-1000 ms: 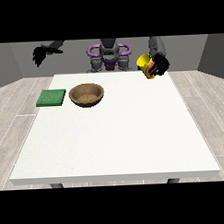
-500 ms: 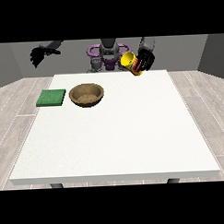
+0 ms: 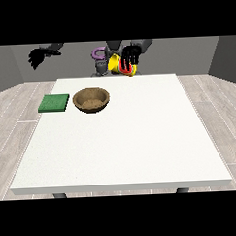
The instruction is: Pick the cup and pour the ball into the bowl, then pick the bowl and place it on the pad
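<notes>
A yellow cup (image 3: 116, 64) with red trim is held in the air above the table's far edge, tilted on its side. The black hand at the view's right (image 3: 130, 56) is curled round it. The brown bowl (image 3: 91, 99) stands on the white table (image 3: 125, 134), in front of and to the left of the cup. A green pad (image 3: 54, 103) lies flat just left of the bowl. The hand at the view's left (image 3: 38, 57) hangs raised beyond the table's far left corner, holding nothing. No ball shows.
The robot's purple and grey body (image 3: 100, 60) stands behind the far edge of the table. Grey plank floor (image 3: 13, 115) surrounds the table on both sides.
The hand at the view's right has carried the cup leftwards along the far edge, closer to the bowl, and tilted it further. The other hand has drifted slightly left; the bowl and pad have stayed put.
</notes>
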You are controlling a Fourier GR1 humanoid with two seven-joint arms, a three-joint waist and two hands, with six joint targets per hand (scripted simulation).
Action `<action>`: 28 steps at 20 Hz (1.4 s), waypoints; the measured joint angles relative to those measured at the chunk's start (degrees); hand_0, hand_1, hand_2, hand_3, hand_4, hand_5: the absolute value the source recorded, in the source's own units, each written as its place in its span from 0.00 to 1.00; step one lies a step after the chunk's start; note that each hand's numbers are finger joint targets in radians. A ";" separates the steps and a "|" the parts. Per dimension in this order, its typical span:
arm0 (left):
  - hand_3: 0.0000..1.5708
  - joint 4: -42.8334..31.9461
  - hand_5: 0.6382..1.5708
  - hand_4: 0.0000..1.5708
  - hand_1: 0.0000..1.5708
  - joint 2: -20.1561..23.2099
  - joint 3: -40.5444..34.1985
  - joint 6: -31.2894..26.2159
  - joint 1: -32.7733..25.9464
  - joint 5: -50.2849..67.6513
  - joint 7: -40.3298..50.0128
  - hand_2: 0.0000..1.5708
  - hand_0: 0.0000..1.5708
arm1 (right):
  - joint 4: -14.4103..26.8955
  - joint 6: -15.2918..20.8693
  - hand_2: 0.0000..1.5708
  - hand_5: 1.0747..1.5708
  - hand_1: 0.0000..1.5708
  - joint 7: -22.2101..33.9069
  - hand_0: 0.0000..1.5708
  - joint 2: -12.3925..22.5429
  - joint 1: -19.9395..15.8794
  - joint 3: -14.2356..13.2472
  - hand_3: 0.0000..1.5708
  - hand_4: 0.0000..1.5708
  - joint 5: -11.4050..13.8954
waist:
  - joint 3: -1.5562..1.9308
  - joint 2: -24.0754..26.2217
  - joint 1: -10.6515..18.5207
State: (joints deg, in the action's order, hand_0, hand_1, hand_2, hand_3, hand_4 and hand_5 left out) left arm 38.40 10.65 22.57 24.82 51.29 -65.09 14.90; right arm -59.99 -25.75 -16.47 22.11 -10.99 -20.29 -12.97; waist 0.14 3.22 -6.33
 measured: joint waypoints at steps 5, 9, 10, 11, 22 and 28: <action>1.00 -2.18 0.43 1.00 0.96 -3.18 7.43 -5.97 3.68 -9.53 3.97 1.00 0.96 | 1.25 -1.11 0.00 1.00 0.00 -0.67 0.00 0.64 -1.37 0.12 0.00 0.00 0.03 | -0.02 -1.09 -1.24; 1.00 -4.30 0.64 0.96 0.97 -5.22 14.79 -11.42 5.33 -17.81 5.74 1.00 0.97 | 2.13 -1.03 0.00 1.00 0.00 -0.41 0.00 0.09 -1.77 0.51 0.00 0.00 0.18 | -0.01 -0.20 -1.55; 1.00 -4.86 0.64 0.95 0.95 -5.50 16.59 -12.49 5.34 -19.87 6.21 1.00 0.95 | 2.34 -1.03 0.00 1.00 0.00 -0.37 0.00 0.04 -1.77 0.44 0.00 0.00 0.09 | -0.02 0.06 -1.56; 1.00 -5.46 0.64 0.94 0.94 -5.53 17.95 -13.59 5.67 -21.62 6.44 1.00 0.94 | 2.34 -1.15 0.00 1.00 0.00 -0.27 0.00 0.03 -1.88 0.49 0.00 0.00 0.01 | -0.03 0.07 -1.77; 1.00 -4.56 0.63 0.95 0.94 -6.53 21.32 -21.55 7.75 -30.26 2.67 1.00 0.94 | 3.15 0.11 0.00 0.99 0.00 2.38 0.00 -0.26 -2.25 0.51 0.00 0.00 -0.25 | -0.13 1.19 0.65; 0.81 2.62 0.57 0.93 0.75 -6.96 3.91 -11.07 2.65 -13.63 5.86 0.92 0.75 | 3.57 1.56 0.00 0.99 0.00 3.24 0.00 0.15 -1.43 -1.48 0.00 0.07 -1.50 | -0.59 0.63 5.34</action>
State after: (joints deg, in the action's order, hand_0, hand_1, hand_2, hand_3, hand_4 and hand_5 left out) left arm 41.02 3.69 26.48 13.75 53.94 -78.72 20.76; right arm -56.41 -24.19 -13.22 22.26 -12.42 -21.77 -14.47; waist -0.45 3.85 -0.99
